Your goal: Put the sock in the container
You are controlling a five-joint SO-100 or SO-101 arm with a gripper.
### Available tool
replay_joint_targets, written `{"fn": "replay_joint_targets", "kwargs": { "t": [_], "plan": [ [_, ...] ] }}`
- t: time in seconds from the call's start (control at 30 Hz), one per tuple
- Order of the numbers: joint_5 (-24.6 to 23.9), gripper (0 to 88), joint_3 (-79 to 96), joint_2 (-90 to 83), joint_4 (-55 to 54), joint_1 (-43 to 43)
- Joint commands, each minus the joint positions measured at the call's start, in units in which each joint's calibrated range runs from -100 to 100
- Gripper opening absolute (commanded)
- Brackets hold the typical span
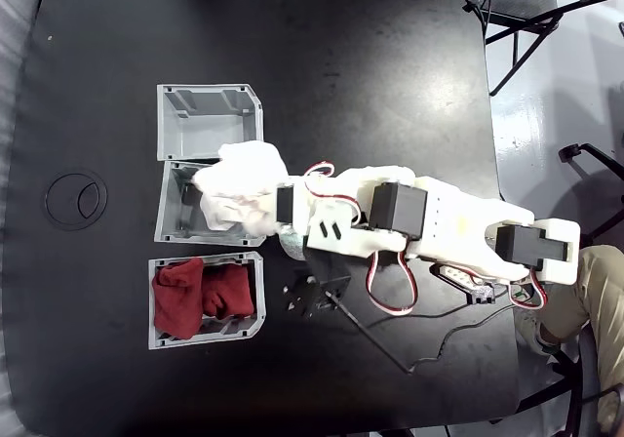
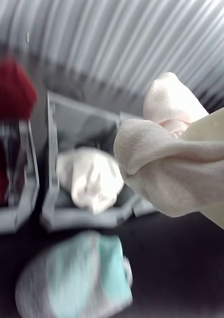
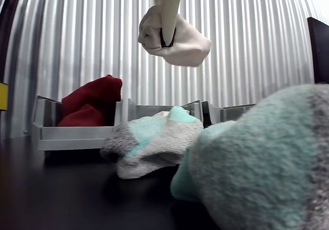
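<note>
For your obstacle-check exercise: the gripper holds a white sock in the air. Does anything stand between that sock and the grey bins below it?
Nothing visible does. The gripper holds the white sock clear above the middle bin, which already holds another white sock. The mint-and-grey sock lies on the table in front.

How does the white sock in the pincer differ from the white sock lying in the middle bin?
The held sock hangs in the air, clamped by the pincer; the binned sock rests inside the middle bin. In the wrist view the held sock is near and sharp, the binned sock farther and blurred. Both are plain white, soft and bundled.
</note>
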Motion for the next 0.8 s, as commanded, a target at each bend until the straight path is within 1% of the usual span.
{"fn": "replay_joint_targets", "kwargs": {
  "t": [0.0,0.17,0.4,0.77],
  "plan": [
    [-0.16,1.4,-2.55,-3.02,-8.59,-1.23],
    [-0.22,1.4,-2.55,0.07,-14.48,-1.23],
    [-0.22,1.4,-3.27,9.19,-14.73,-0.52],
    [-0.16,1.4,-14.09,20.4,-14.56,0.58]
  ]
}}
